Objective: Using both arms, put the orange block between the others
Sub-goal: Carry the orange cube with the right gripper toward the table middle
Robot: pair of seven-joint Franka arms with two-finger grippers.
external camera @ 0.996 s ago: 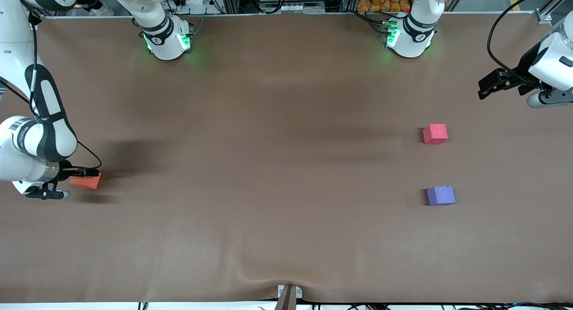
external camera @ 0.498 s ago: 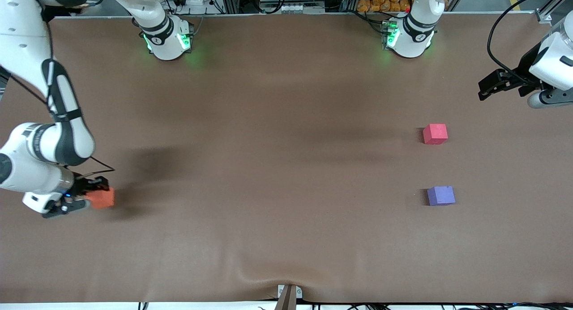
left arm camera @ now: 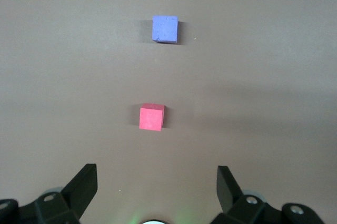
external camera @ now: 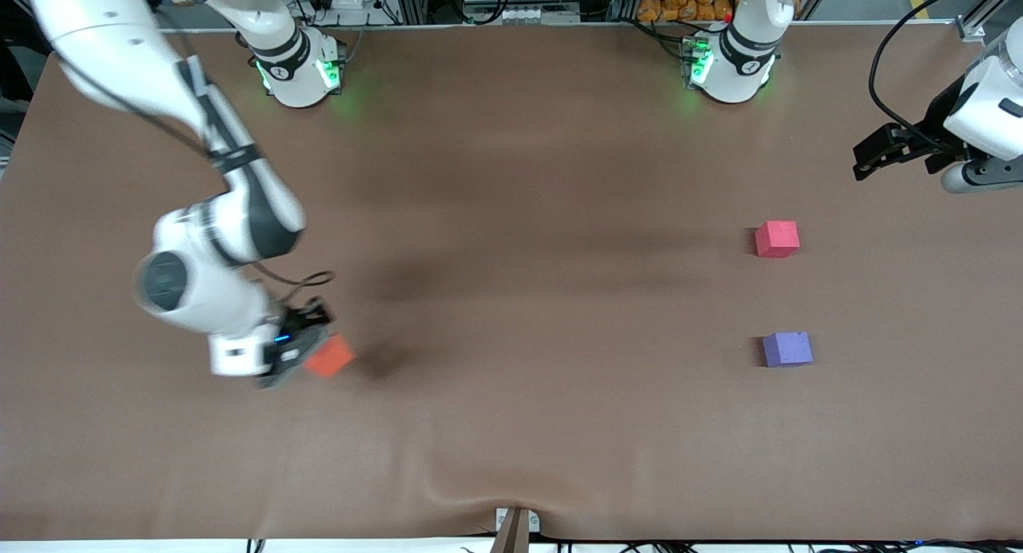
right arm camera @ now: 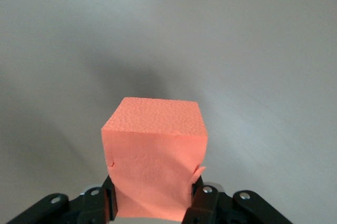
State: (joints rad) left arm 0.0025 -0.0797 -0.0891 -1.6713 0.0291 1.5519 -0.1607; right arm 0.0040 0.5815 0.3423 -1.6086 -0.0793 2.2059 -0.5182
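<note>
My right gripper (external camera: 308, 352) is shut on the orange block (external camera: 329, 356), holding it up over the brown table toward the right arm's end. In the right wrist view the orange block (right arm camera: 154, 153) fills the space between the two black fingers (right arm camera: 202, 200). The red-pink cube (external camera: 777, 238) and the purple cube (external camera: 787, 349) sit on the table toward the left arm's end, the purple one nearer the front camera. The left wrist view shows both cubes, red-pink (left arm camera: 151, 117) and purple (left arm camera: 165, 28). My left gripper (external camera: 867, 155) hangs open and empty at the table's edge.
The brown table cover (external camera: 511, 297) has a raised wrinkle near its front edge (external camera: 447, 481). The two arm bases (external camera: 300, 69) (external camera: 731, 65) stand along the edge farthest from the front camera. A wide bare stretch lies between the orange block and the two cubes.
My right arm has lifted the orange block off the table and swung it toward the middle. Its jaws have tightened on the block. The left arm has not moved.
</note>
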